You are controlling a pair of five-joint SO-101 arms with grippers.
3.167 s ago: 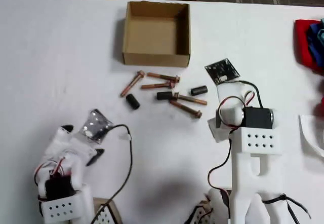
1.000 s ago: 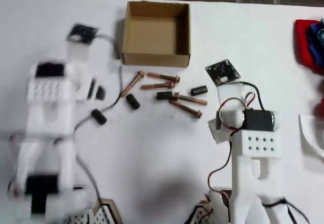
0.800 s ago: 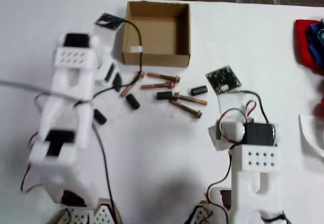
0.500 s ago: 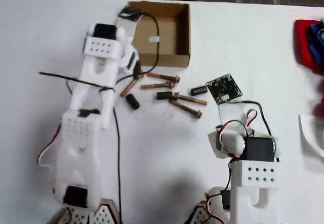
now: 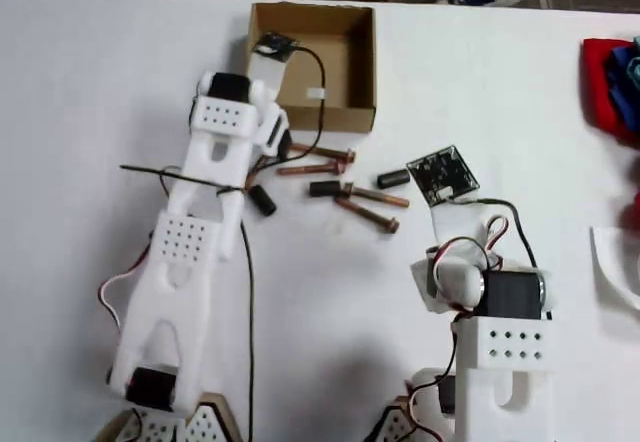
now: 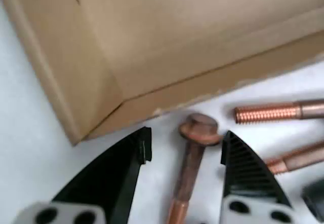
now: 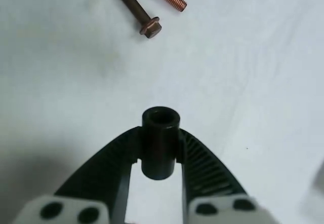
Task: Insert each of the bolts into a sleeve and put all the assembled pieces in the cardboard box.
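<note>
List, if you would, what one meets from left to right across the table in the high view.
Left arm, black sleeve at a bolt's end, lone black sleeve, right arm, red cloth.

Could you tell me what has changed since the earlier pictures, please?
The left arm swung from near its base out to the brown cardboard box; its open left gripper now straddles a copper bolt. The right arm drew back slightly, its right gripper shut on a black cylindrical sleeve. Box, other bolts and loose sleeves stayed put.
</note>
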